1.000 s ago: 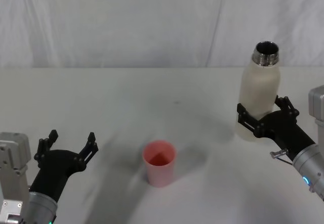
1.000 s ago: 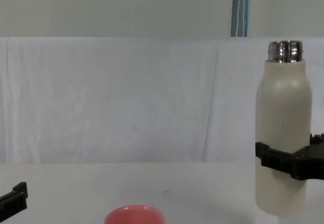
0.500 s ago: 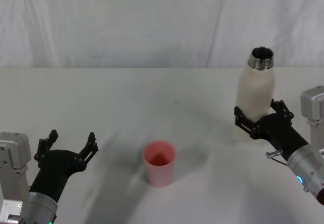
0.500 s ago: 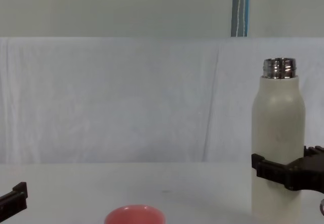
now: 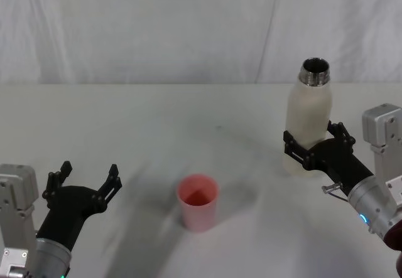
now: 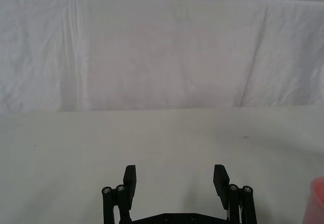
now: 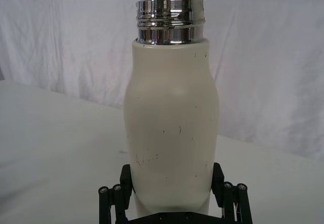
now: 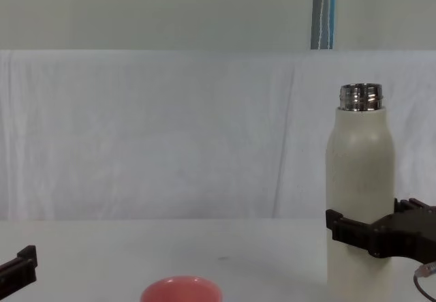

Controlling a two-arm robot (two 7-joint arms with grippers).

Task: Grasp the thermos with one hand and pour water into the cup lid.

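The white tabletop carries the things. The thermos stands upright at the right side, its steel neck open, well apart from the cup lid. The right gripper has its jaws closed around the lower body of the thermos. The left gripper rests low at the left, jaws wide open and holding nothing

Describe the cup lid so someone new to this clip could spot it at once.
On the white table, look near the front middle, between the two arms. The cup lid stands there alone, open side up: small, round and salmon-pink, far shorter than the cream thermos held by the right tool.
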